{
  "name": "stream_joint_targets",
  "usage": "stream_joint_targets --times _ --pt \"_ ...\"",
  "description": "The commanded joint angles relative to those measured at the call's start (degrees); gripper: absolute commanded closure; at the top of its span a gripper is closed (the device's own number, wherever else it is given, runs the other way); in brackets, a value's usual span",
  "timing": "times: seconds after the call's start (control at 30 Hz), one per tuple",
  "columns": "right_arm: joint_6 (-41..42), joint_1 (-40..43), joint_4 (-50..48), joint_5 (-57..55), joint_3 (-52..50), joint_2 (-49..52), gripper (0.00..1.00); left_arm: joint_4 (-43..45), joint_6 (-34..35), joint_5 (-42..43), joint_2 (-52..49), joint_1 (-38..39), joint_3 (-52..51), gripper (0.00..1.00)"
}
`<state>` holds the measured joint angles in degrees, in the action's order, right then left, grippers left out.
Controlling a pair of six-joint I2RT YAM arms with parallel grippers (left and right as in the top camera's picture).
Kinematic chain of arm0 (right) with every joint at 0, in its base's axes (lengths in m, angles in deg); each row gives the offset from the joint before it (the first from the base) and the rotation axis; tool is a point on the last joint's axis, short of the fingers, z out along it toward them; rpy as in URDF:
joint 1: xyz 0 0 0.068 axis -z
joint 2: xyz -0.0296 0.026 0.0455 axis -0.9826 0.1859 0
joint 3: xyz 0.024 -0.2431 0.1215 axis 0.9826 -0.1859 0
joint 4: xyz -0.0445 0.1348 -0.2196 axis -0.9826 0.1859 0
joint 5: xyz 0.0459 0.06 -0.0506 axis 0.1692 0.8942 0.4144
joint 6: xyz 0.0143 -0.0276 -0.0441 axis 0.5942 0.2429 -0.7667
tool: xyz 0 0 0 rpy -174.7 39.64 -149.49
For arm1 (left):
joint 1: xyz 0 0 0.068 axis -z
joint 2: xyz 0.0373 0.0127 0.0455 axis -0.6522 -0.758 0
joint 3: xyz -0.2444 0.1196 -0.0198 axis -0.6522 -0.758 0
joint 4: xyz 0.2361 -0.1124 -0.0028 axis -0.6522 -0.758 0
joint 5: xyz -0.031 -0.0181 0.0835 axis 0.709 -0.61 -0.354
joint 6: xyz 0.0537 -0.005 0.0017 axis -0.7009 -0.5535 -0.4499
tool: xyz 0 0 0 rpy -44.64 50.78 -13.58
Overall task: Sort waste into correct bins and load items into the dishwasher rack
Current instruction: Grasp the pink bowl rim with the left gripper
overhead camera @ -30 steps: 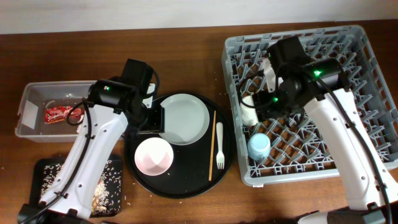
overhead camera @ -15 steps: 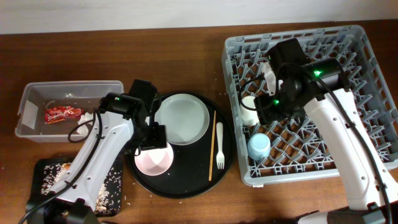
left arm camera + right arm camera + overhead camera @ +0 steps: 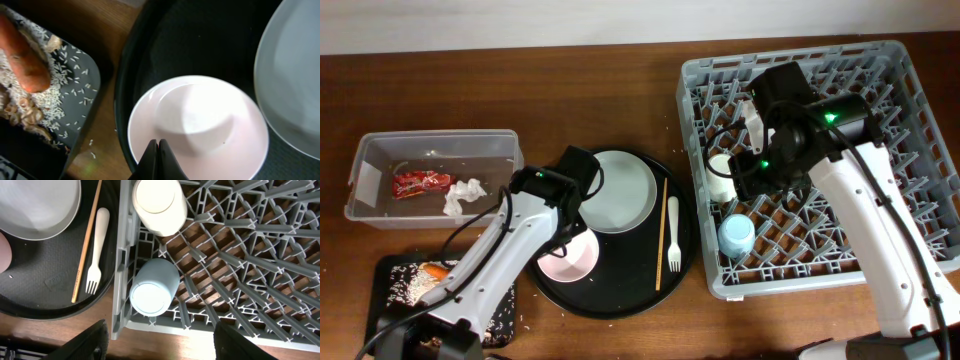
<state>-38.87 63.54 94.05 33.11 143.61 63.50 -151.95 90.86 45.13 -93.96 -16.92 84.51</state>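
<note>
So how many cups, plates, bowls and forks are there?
Cups: 2, the cream cup and the light blue cup
plate: 1
bowl: 1
fork: 1
Total: 5

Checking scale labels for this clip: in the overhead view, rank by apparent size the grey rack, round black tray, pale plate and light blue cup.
Largest to smallest:
1. grey rack
2. round black tray
3. pale plate
4. light blue cup
</note>
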Motion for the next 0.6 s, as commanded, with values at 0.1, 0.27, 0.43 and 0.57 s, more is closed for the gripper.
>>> stream_joint_targets --times 0.1,0.27,0.43,0.57 --pt "0.44 -0.26 0.0 0.33 0.55 0.42 0.33 -3.15 9.79 -7.54 0.39 0.07 -0.33 0.84" --pt "0.42 -0.26 0.04 0.33 0.55 0.42 0.33 -1.11 -9.35 0.04 0.42 -0.15 -0.31 0.63" --pt "0.44 -0.26 0.81 0.33 0.55 0.42 0.33 -0.33 -23.52 10.86 0.42 -5.6 -0.31 0.69" --pt "0.42 -0.26 1.75 0.31 0.55 0.42 0.33 -1.2 -26.43 11.76 0.42 -10.99 -0.33 0.61"
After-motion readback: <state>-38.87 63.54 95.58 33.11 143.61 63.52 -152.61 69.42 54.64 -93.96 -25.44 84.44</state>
